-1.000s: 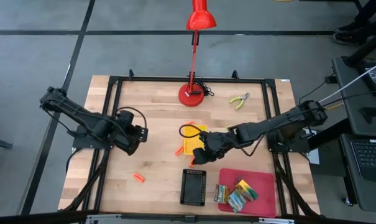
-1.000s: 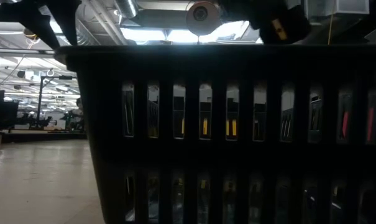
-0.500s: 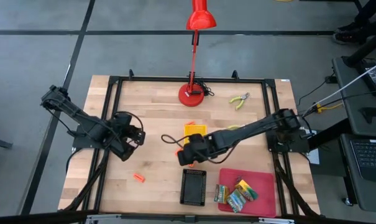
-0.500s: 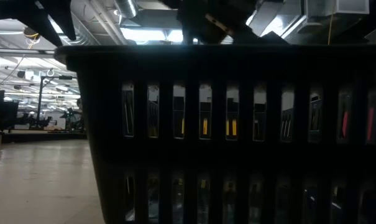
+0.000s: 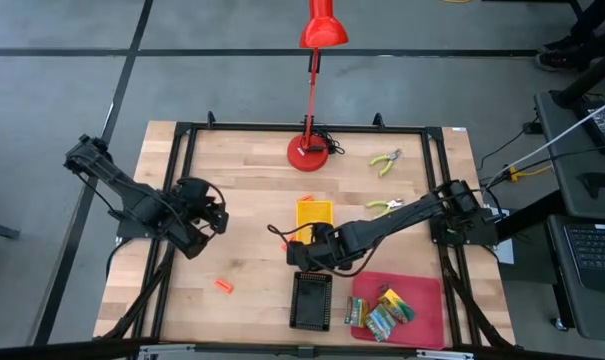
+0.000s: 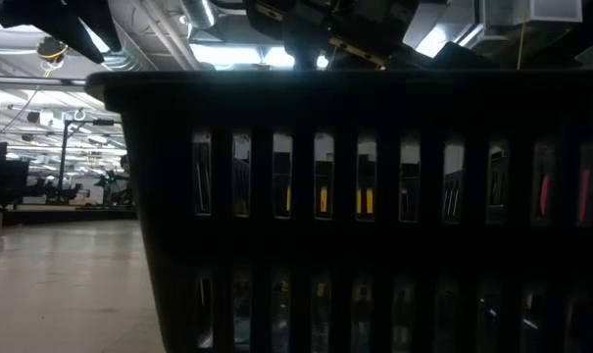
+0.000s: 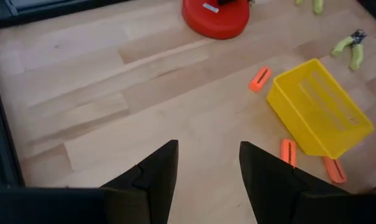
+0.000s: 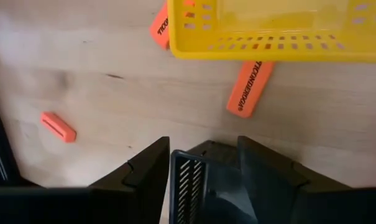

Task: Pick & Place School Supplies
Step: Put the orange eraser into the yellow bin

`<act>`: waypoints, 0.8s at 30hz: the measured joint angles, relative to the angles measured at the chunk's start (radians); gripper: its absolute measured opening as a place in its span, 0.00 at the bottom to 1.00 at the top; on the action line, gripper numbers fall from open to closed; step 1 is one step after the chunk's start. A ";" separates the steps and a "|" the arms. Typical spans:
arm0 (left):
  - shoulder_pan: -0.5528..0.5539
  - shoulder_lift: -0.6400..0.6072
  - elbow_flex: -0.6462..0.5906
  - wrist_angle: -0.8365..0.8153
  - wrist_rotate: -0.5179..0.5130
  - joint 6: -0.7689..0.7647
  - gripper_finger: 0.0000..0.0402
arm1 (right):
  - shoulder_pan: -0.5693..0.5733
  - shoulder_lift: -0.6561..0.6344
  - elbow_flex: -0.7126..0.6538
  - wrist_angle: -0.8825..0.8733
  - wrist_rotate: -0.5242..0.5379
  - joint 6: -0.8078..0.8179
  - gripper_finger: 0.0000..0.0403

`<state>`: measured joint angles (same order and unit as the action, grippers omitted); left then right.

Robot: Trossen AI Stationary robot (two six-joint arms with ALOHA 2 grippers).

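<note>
left gripper: hovers over bare wood at the left of the surface; jaws parted, nothing between them. the left wrist view shows only plank grain in the gap.
lone orange stick: lies flat on the wood, near the left gripper and toward the front edge; small, blocky, matte.
black tray: front centre, slotted plastic. the low view shows only its ribbed wall filling the picture, with the arms dark above the rim; the high view alone gives the layout.
right gripper: reaches across to the centre, between the yellow tray and the black tray; jaws parted, holding nothing. the right wrist view shows the black tray's rim in the gap.
yellow tray: perforated plastic, rectangular, centre of the surface.
orange sticks by the yellow tray: one printed stick lies just beside the tray wall, ahead of the right jaws and apart from them; another is partly under the tray's corner. the left wrist view shows a further one beside the tray's far side.
red lamp base: round, glossy, at the back.
pliers: one pair at back right, a second right of the yellow tray; yellow-green handles.
red tray: front right, flat, holding the printed boxes in a loose heap.
</note>
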<state>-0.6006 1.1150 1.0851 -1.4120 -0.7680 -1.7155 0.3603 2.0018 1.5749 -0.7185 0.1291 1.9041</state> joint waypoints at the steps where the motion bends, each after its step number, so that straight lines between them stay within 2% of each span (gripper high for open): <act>1: 0.000 -0.008 0.000 -0.001 -0.003 0.001 0.42 | 0.000 0.000 0.000 0.000 0.007 0.005 0.47; 7: 0.000 -0.055 0.000 -0.003 -0.051 0.002 0.42 | 0.002 0.021 0.001 -0.019 0.016 0.057 0.47; 17: 0.000 -0.096 -0.001 0.003 -0.100 0.001 0.42 | 0.002 0.094 0.000 -0.004 -0.042 0.051 0.47; 24: 0.000 -0.098 -0.001 0.005 -0.094 0.001 0.42 | -0.006 0.105 0.000 0.011 0.005 0.052 0.47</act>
<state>-0.6006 1.0172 1.0843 -1.4071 -0.8616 -1.7142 0.3544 2.1063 1.5749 -0.7071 0.1340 1.9560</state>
